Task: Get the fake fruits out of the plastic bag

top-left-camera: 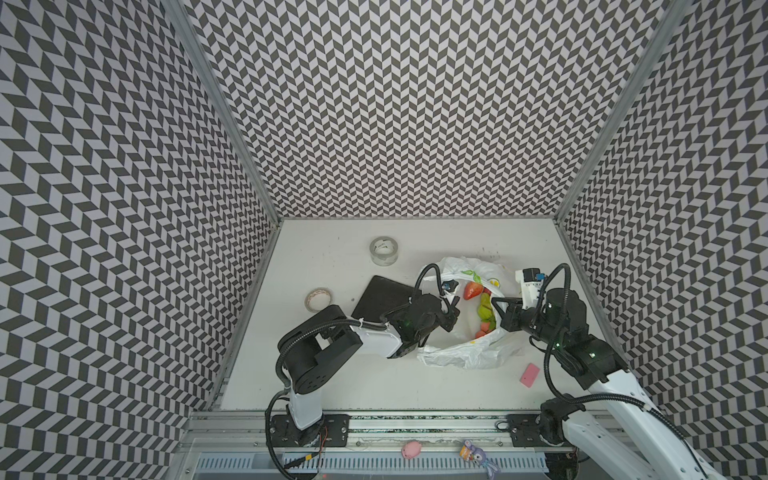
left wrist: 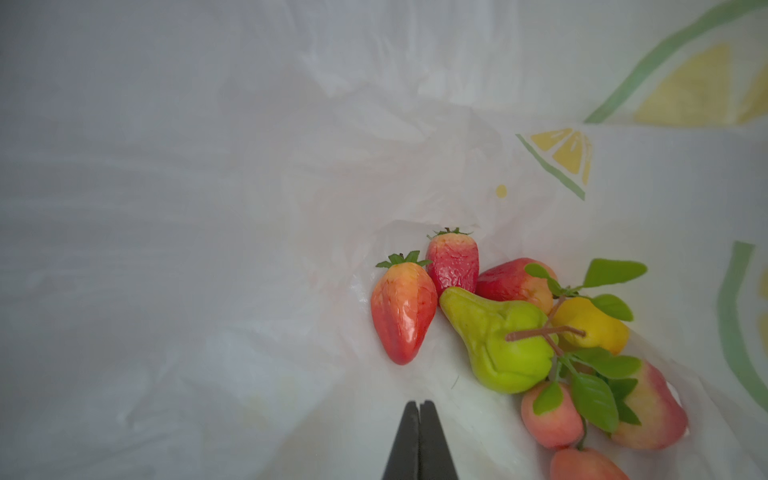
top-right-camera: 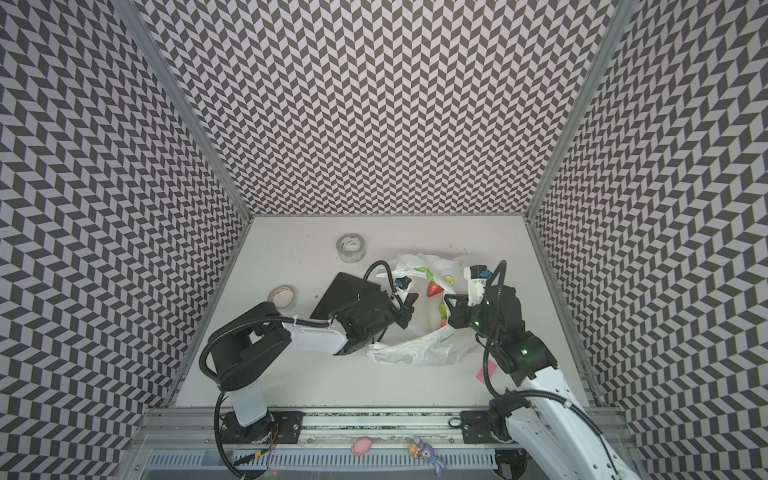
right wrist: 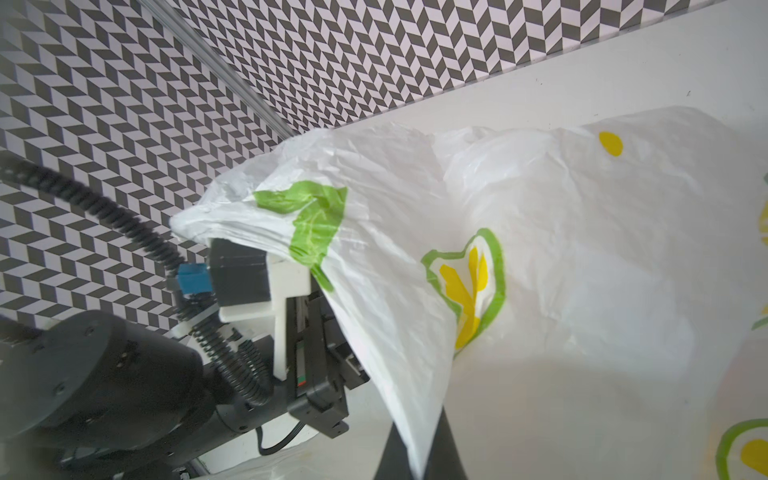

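Reach into the plastic bag (right wrist: 540, 249). My right gripper (right wrist: 419, 453) is clamped on the bag's rim, lifting the mouth. My left gripper (left wrist: 419, 407) is inside, jaws together on nothing visible, with the fake fruits (left wrist: 498, 332) just beyond its tips. I judge the jaws should open before advancing onto the nearest strawberry (left wrist: 403, 311).

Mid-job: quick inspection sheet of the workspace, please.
Surface: white table, no spills seen.
Job's things: plastic bag open; fake fruits inside it, none seen outside.
Clutter: clear tape roll, tan tape roll, black pad, pink block; pink pig and purple toy on the front rail.
Grippers: left gripper shut inside the bag, no fruit held; right gripper shut on the bag.
Cables: black hose arches over the bag's rim.
Surroundings: chevron walls.
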Controlling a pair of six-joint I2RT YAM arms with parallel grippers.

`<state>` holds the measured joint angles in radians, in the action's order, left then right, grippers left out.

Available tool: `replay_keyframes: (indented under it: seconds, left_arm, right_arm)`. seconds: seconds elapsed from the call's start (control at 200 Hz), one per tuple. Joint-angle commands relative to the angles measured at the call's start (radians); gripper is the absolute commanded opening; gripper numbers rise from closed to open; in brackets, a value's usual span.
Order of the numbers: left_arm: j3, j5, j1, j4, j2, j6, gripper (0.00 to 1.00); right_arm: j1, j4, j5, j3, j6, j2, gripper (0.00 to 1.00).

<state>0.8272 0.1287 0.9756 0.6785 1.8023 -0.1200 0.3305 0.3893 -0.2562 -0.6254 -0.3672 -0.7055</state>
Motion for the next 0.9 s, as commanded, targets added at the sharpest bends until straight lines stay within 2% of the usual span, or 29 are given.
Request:
replay_keyframes:
  seconds: [0.0, 0.285, 0.511, 0.536, 0.636, 0.706, 0.786, 0.896]
  left_arm:
    - [-0.05, -0.04, 0.015, 0.015, -0.083, 0.027, 0.0]
    - [-0.183, -0.079, 0.018, -0.003, -0.313, 0.046, 0.0]
    - [-0.218, -0.082, 0.015, -0.048, -0.378, 0.063, 0.0]
    - [-0.219, -0.075, 0.014, -0.053, -0.386, 0.057, 0.05]
    - [-0.241, -0.058, 0.015, -0.053, -0.419, 0.027, 0.37]
    - [-0.264, -0.066, 0.015, -0.039, -0.437, 0.006, 0.49]
    - [-0.27, -0.066, 0.017, -0.039, -0.44, -0.003, 0.56]
    - [-0.263, -0.095, 0.02, -0.029, -0.417, 0.0, 0.57]
  right_arm:
    - [-0.002, -0.026, 0.023, -0.016, -0.007, 0.011, 0.0]
    - [-0.002, -0.031, 0.017, -0.014, -0.002, 0.006, 0.0]
    - [-0.002, -0.028, 0.011, -0.003, 0.02, 0.009, 0.0]
    - [-0.002, -0.027, 0.012, -0.002, 0.026, 0.006, 0.0]
    - [-0.002, -0.031, -0.006, -0.002, 0.044, 0.0, 0.0]
    - [-0.002, -0.038, -0.037, 0.005, 0.05, -0.008, 0.0]
    - [0.001, -0.032, -0.085, 0.012, 0.044, -0.024, 0.0]
    - [0.006, 0.019, -0.137, -0.004, -0.037, -0.063, 0.0]
